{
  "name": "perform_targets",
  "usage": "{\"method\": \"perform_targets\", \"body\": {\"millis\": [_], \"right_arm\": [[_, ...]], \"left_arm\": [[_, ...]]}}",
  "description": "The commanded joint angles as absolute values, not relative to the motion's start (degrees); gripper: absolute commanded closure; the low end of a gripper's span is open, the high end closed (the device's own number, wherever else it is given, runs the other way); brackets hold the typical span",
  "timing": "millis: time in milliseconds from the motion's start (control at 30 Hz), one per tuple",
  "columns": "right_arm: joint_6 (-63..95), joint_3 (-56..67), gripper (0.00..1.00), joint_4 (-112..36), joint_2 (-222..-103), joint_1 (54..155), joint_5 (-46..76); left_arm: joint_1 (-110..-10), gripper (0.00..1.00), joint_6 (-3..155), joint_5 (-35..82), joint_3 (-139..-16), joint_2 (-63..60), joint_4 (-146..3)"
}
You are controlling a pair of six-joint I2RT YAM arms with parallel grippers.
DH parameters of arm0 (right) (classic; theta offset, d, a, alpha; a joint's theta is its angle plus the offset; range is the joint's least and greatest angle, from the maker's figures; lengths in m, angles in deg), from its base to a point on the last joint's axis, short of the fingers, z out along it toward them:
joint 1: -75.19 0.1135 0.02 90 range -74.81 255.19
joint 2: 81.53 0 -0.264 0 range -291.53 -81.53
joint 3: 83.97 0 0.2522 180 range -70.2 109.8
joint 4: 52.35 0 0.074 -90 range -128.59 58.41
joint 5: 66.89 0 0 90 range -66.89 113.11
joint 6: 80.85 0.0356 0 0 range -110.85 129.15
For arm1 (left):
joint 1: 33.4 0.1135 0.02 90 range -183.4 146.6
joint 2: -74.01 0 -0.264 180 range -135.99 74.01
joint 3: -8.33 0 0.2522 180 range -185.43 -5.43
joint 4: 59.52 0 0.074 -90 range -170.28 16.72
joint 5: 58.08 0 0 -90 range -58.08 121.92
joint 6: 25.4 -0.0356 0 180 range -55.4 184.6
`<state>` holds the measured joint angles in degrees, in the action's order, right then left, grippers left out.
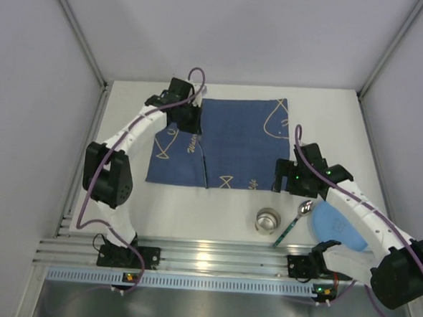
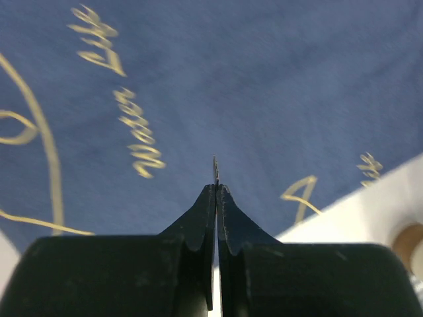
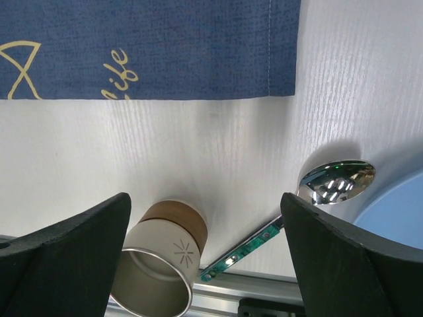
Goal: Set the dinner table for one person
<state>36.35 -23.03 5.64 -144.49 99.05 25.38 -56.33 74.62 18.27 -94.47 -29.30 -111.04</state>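
Observation:
The white dinner table (image 1: pixel 194 215) carries a dark blue patterned mat (image 1: pixel 230 142) at its centre. My left gripper (image 1: pixel 189 120) is shut and hovers over the mat's far left part; in the left wrist view its tips (image 2: pixel 216 188) are pressed together above the mat (image 2: pixel 251 86), with no cloth seen rising to them. My right gripper (image 1: pixel 286 176) is open and empty by the mat's near right corner. In the right wrist view its fingers (image 3: pixel 73 257) stand wide apart above a metal cup (image 3: pixel 158 264) and a spoon (image 3: pixel 334 183).
The cup (image 1: pixel 268 221) stands near the front, the spoon (image 1: pixel 295 220) lies tilted to its right, and a light blue plate (image 1: pixel 336 227) sits partly under the right arm. A ribbed aluminium rail (image 1: pixel 205 262) runs along the near edge. Grey walls enclose three sides.

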Motion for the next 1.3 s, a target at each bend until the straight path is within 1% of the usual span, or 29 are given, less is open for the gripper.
{"method": "perform_targets", "body": {"millis": [0, 33, 133, 300, 600, 767, 800, 833, 867, 900, 933, 1000, 1033, 1067, 1133, 1167, 1267], "right_arm": [[36.2, -21.3, 0.05, 6.1, -143.8, 99.0, 23.5], [36.3, -21.2, 0.05, 6.5, -143.9, 99.0, 21.8], [36.8, -20.5, 0.05, 7.2, -143.5, 99.0, 20.9], [36.9, -20.3, 0.05, 7.7, -143.2, 99.0, 20.2], [35.8, -18.6, 0.05, 8.9, -147.2, 99.1, 17.9], [34.5, -16.5, 0.05, 9.3, -149.7, 99.0, 17.7], [34.4, -16.2, 0.05, 9.4, -149.9, 99.1, 17.4], [34.3, -15.9, 0.05, 9.4, -150.1, 99.0, 17.1], [34.1, -15.4, 0.05, 9.5, -150.0, 99.0, 17.0], [33.9, -15.0, 0.05, 9.7, -150.0, 99.1, 16.7], [33.8, -14.6, 0.05, 10.0, -149.9, 99.0, 16.2], [33.1, -13.3, 0.05, 10.5, -149.0, 98.9, 15.4], [32.8, -12.6, 0.05, 10.9, -148.0, 99.0, 14.4], [32.3, -12.4, 0.05, 11.1, -147.3, 99.0, 13.9], [32.2, -12.4, 0.05, 11.7, -144.8, 99.0, 11.3], [32.5, -12.7, 0.05, 11.9, -143.9, 98.9, 10.6], [35.0, -15.1, 0.08, 14.0, -140.6, 99.1, 9.8]], "left_arm": [[-51.9, 1.0, 63.2, 15.0, -102.4, -36.8, -115.8], [-49.5, 1.0, 62.4, 14.3, -106.6, -38.6, -118.0], [-45.7, 1.0, 60.5, 10.9, -112.8, -45.3, -120.7], [-42.0, 1.0, 56.7, 10.6, -113.7, -48.7, -120.6], [-40.2, 1.0, 52.7, 18.0, -122.7, -53.9, -120.2], [-40.2, 1.0, 53.8, 24.9, -122.8, -55.0, -119.4], [-40.2, 0.82, 54.1, 25.1, -122.9, -55.1, -119.5], [-40.2, 0.67, 54.1, 24.6, -122.9, -55.0, -119.3], [-40.2, 0.59, 54.5, 24.5, -122.8, -54.9, -118.8], [-40.2, 0.47, 54.8, 25.4, -122.4, -54.7, -118.4], [-40.2, 0.45, 55.3, 25.9, -122.4, -54.6, -117.6], [-40.3, 0.42, 55.8, 26.3, -122.7, -54.0, -116.8], [-40.3, 0.35, 56.7, 26.4, -122.7, -53.6, -116.2], [-40.3, 0.34, 57.0, 26.3, -122.5, -53.1, -115.9], [-40.3, 0.29, 59.0, 26.6, -121.9, -51.0, -115.0], [-40.3, 0.28, 59.8, 26.6, -120.9, -50.0, -113.7], [-40.3, 0.23, 63.5, 28.1, -119.2, -45.9, -111.9]]}}
